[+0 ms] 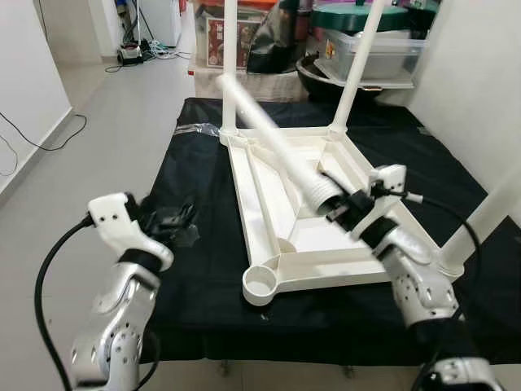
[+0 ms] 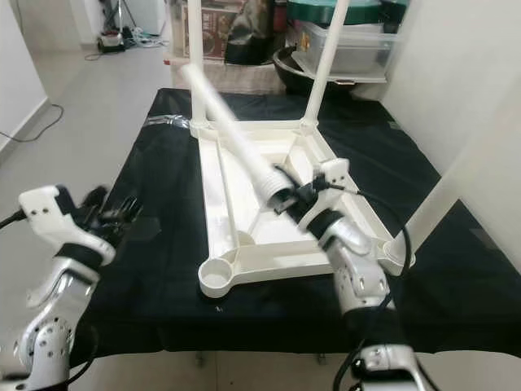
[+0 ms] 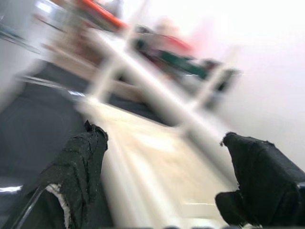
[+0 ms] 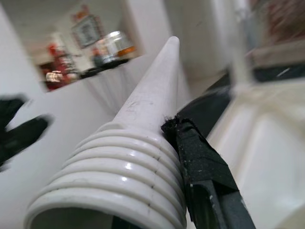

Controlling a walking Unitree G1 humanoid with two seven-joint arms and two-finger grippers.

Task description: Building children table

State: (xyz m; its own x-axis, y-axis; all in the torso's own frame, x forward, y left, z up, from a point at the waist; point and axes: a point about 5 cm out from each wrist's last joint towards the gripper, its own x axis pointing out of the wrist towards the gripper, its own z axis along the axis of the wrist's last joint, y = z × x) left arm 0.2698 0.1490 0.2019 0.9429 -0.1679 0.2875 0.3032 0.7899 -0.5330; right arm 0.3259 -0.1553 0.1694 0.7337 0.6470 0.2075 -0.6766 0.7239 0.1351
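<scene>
A white children's table top (image 1: 326,281) lies upside down on a black cloth (image 1: 195,155). Two white legs (image 1: 356,65) stand in its far corners and one (image 1: 488,216) in the near right corner. The near left corner socket (image 1: 262,285) is an empty round cup. My right gripper (image 1: 340,208) is shut on the ribbed threaded end of a loose white leg (image 1: 269,130), which slants up and away over the table top. In the right wrist view a black finger (image 4: 200,162) presses against the ribbed end (image 4: 124,176). My left gripper (image 1: 169,221) hovers open over the cloth, left of the table top.
Plastic storage boxes (image 1: 370,49) and a dark bowl (image 1: 326,81) stand behind the cloth-covered platform. A white wall (image 1: 480,73) runs along the right. Grey floor (image 1: 122,122) with cables (image 1: 32,138) lies to the left. The cloth's front edge (image 1: 285,346) is close to me.
</scene>
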